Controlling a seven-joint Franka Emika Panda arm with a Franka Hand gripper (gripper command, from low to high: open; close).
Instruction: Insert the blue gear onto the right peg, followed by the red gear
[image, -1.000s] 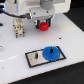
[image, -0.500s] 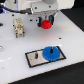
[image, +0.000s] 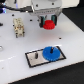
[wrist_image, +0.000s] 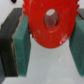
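The blue gear (image: 49, 52) lies flat on the white black-edged plate (image: 35, 57), on its end toward the exterior view's right; the right peg sticks up through it. My gripper (image: 48, 21) hangs above and behind the plate, shut on the red gear (image: 48, 23). In the wrist view the red gear (wrist_image: 49, 25) fills the space between my two dark teal-padded fingers (wrist_image: 20, 45), which press on its sides. A thin dark pin (image: 37, 56) stands on the plate's other end.
A small tan and white fixture (image: 19, 27) stands on the white table (image: 70, 70) at the exterior view's left. A dark blue object (image: 2, 23) sits at the far left edge.
The gripper holds the red gear and has shifted slightly toward the exterior view's right. The blue gear stays on the plate.
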